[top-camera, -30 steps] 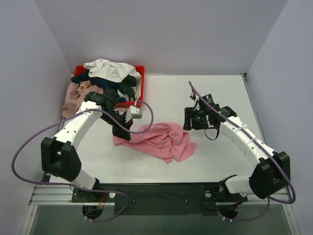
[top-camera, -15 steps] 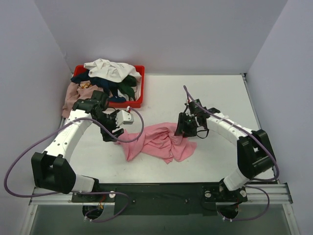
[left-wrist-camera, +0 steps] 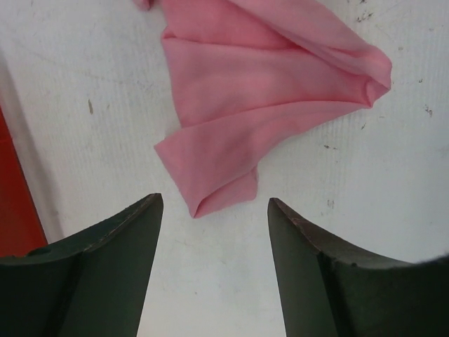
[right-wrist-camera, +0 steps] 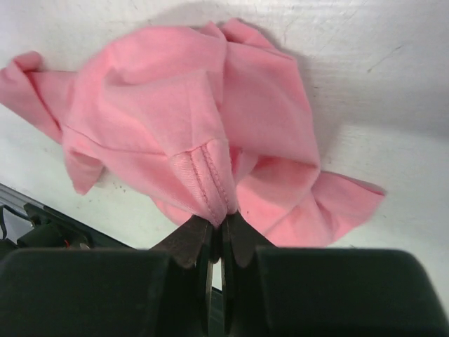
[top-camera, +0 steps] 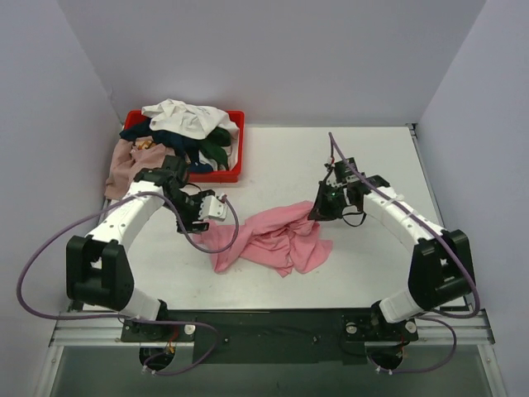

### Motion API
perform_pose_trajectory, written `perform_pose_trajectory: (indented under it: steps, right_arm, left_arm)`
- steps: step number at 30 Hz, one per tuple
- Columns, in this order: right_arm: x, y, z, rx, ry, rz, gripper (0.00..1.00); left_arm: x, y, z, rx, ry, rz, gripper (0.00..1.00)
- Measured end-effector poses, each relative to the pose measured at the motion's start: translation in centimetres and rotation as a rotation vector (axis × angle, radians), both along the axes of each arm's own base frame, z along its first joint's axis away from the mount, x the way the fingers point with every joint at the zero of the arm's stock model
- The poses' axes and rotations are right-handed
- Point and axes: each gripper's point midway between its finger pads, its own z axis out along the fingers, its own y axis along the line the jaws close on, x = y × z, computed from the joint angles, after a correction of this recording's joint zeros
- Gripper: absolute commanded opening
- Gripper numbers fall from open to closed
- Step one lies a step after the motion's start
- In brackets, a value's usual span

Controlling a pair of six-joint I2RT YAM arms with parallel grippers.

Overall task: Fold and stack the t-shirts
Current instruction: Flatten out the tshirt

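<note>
top external view showed the pink t-shirt crumpled on the table in the lower middle of the frame, between the two arms. the rest of the laundry sat heaped in the red tray at upper left, with a white shirt on top and a dusty mauve shirt spilling over the tray's left side.

the right gripper was at the shirt's upper right edge. in the right wrist view its fingers were pinched together on a stitched hem of the pink t-shirt, right at the right gripper tips, likely a hem or sleeve edge picked as an anchor for spreading.

the left gripper hung at the shirt's left end. the left wrist view had its fingers spread apart and holding nothing, with a folded corner of the pink t-shirt lying on the table just between and ahead of the left gripper tips. that looked lined up for a second grab so both arms could pull the cloth flat.

judged stage: early, shirt not spread, no fold made, nothing stacked. risk: the corner was doubled over, so a pinch might take two layers.
</note>
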Motion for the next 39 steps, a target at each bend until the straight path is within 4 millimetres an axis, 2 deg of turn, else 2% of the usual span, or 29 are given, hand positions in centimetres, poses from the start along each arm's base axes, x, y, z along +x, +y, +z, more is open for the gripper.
perform_pose_trajectory:
  steps: [3,6,12,15,19,21,25,30,33,39]
  right_arm:
    - [0.3,-1.2,3.1,0.007,-0.086,0.004,0.00]
    - [-0.2,-1.6,4.5,-0.003,-0.120,0.039,0.00]
    - [-1.6,-2.5,4.1,-0.047,-0.087,0.083,0.00]
    - [-1.9,-2.7,4.0,-0.056,-0.083,0.094,0.00]
    - [-2.1,-2.9,3.9,-0.068,-0.074,0.099,0.00]
    - [-2.2,-3.0,3.8,-0.072,-0.072,0.098,0.00]
    - [-2.2,-3.1,3.7,-0.080,-0.070,0.099,0.00]
    - [-2.3,-3.2,3.7,-0.082,-0.069,0.101,0.00]
    - [-2.3,-3.2,3.7,-0.085,-0.068,0.099,0.00]
    - [-2.2,-3.5,3.6,-0.099,-0.068,0.094,0.00]
  left_arm:
    - [0.1,-1.3,-1.7,-0.019,0.023,-0.115,0.71]
    - [0.9,-2.6,-3.3,-0.043,0.072,-0.191,0.69]
    - [5.9,-4.6,-4.1,-0.073,0.104,-0.241,0.68]
    - [6.4,-5.3,-4.0,-0.088,0.141,-0.229,0.65]
    - [7.1,-7.2,-3.4,-0.102,0.160,-0.222,0.66]
    - [6.7,-7.8,-3.5,-0.095,0.171,-0.233,0.67]
    - [6.0,-7.6,-4.7,-0.041,0.213,-0.272,0.68]
    - [8.9,-7.7,-7.0,0.029,0.198,-0.341,0.66]
    - [9.0,-7.0,-8.6,0.093,0.201,-0.390,0.62]
    - [9.1,-6.0,-9.1,0.182,0.182,-0.461,0.58]
